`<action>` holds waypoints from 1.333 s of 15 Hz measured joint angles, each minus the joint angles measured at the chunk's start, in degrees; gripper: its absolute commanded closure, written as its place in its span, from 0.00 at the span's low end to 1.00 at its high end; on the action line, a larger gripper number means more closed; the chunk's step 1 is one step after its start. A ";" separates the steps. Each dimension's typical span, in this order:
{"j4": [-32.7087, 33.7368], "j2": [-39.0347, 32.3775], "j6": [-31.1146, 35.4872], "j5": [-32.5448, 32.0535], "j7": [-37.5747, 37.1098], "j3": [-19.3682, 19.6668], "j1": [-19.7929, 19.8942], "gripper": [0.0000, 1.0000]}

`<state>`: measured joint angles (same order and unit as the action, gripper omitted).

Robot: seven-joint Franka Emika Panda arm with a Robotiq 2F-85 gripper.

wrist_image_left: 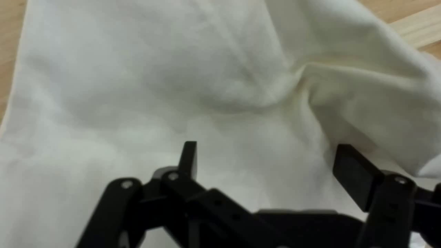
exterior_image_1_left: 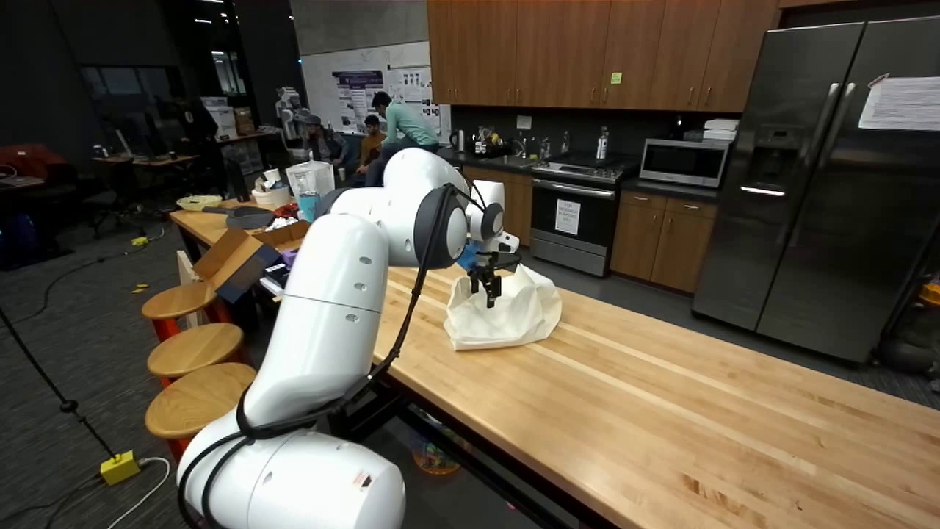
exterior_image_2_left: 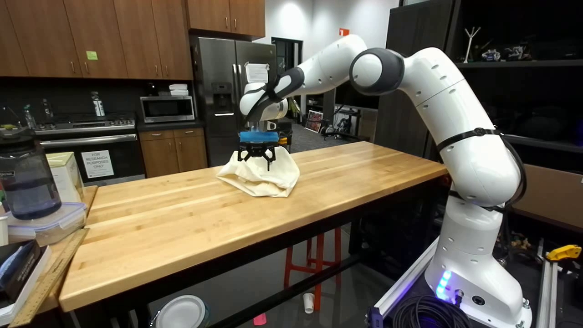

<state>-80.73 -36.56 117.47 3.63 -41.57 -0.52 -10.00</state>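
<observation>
Hanging above the pale cloth [exterior_image_1_left: 507, 327], the end effector [wrist_image_left: 268, 160] is seen with its two fingers [wrist_image_left: 356, 175] spread wide apart. The cloth is laid in a loose, wrinkled heap on the tabletop [exterior_image_1_left: 698, 419]; in the wrist view, it is deeply folded near one finger. Whether it is touched by the fingertips cannot be told. In an exterior view, a bottle [exterior_image_2_left: 29, 182] and a ruler [exterior_image_2_left: 51, 275] are found near the tabletop's end.

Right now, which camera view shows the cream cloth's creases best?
The wrist view: the cream cloth nearly fills it, so creases look large. Both exterior views show the cloth smaller, partly behind the gripper.
</observation>
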 measured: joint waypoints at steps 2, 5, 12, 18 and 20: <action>0.01 -1.26 0.35 2.25 1.89 -0.21 0.61 0.00; 0.12 -3.18 0.42 5.43 4.51 -0.59 1.59 0.00; 1.41 -4.44 0.17 7.70 5.86 -0.63 2.38 0.64; 2.71 -4.41 0.32 7.47 5.59 0.32 2.22 1.00; 2.89 -4.36 0.38 7.47 5.58 0.81 2.25 1.00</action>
<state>-77.84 -40.92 117.85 11.11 -35.99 0.29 -7.74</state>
